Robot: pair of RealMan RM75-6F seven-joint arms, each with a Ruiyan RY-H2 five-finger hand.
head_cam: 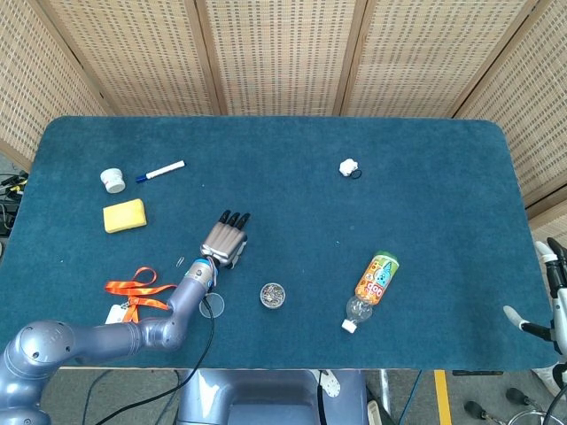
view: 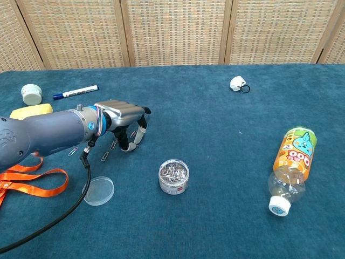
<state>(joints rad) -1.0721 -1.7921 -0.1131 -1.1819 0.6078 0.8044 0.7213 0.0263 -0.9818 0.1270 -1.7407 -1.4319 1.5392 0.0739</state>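
Reaching over loose paper clips [view: 109, 152] left of the open jar [view: 173, 176], the left hand [view: 125, 120] stood fingertips-down, holding nothing discernible; clips remained uncollected, lid [view: 98, 190] off, right hand [head_cam: 551, 292] idle, fingers apart.

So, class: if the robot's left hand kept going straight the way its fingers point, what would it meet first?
Probably nothing: beyond the left hand the blue table looks bare along that line; the small white object lies off to its right, though depth is uncertain.
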